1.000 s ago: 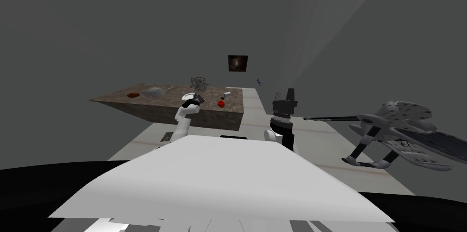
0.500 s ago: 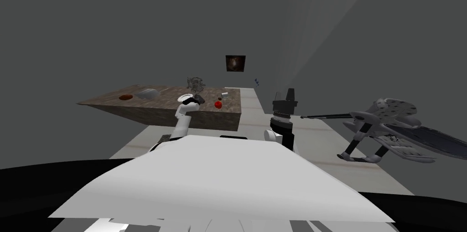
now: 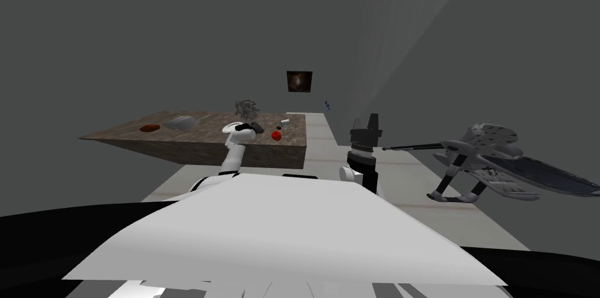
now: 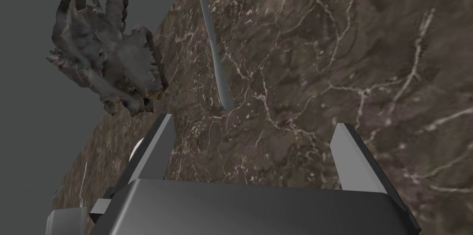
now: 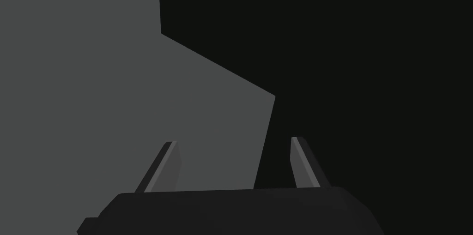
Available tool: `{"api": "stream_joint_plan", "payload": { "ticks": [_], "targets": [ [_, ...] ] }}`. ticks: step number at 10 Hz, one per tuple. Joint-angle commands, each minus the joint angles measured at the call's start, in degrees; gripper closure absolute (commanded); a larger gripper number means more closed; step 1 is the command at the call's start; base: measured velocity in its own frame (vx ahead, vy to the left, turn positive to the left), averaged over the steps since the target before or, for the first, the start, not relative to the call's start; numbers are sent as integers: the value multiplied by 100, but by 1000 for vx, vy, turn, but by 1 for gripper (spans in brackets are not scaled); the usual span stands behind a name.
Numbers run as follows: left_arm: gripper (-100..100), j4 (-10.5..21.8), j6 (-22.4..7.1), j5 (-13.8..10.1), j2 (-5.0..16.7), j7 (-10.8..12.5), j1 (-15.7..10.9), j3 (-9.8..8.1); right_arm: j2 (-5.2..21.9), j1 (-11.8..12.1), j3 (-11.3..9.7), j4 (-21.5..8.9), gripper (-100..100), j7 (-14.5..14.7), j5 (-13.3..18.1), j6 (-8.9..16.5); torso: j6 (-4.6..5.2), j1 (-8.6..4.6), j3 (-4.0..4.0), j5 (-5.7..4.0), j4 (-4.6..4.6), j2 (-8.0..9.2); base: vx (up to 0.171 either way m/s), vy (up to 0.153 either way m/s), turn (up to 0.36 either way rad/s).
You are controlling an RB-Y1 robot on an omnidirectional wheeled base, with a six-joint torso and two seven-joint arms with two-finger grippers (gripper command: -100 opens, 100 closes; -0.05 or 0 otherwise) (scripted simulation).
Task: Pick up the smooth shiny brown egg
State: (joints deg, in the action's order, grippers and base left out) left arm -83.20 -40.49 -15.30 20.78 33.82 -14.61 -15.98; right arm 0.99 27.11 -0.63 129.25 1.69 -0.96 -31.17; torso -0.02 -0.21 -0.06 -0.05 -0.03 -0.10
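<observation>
The brown egg [image 3: 150, 127] lies near the far left end of the brown marble table [image 3: 193, 148]. My left gripper [image 3: 249, 127] hovers over the table's middle beside a white plate [image 3: 233, 127], well to the right of the egg. In the left wrist view the left gripper [image 4: 254, 121] is open with bare marble [image 4: 351, 52] between its fingers. My right gripper [image 3: 366, 123] is raised beside the table's right end; the right wrist view shows the gripper [image 5: 233, 141] open and holding nothing.
On the table are a grey bowl-like thing [image 3: 179, 123], a ragged grey object [image 3: 246, 106] [image 4: 108, 61], a slim grey blade [image 4: 215, 57], a red object [image 3: 276, 134] and a small white cup [image 3: 285, 122]. A grey winged model [image 3: 492, 160] stands on the right.
My view has shifted: the table and winged model sit further left in the picture. My left forearm has risen more upright, its hand still by the white plate. The right arm is unchanged.
</observation>
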Motion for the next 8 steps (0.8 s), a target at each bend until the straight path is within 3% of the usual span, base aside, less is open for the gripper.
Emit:
{"api": "stream_joint_plan", "payload": {
  "ticks": [1, 8],
  "targets": [
    [-100, 54, -211, -18, 27, 73, -67, 4, 0, 0, 0, 0, 0, 0, 0, 0, 0, 0, 0, 0, 0, 0, 24, -41, -39],
    [-100, 528, -1170, -293, 318, 446, -447, 98, 0, 0, 0, 0, 0, 0, 0, 0, -1, 1, -1, 0, -1, -2, 30, -47, -59]
  ]
}}
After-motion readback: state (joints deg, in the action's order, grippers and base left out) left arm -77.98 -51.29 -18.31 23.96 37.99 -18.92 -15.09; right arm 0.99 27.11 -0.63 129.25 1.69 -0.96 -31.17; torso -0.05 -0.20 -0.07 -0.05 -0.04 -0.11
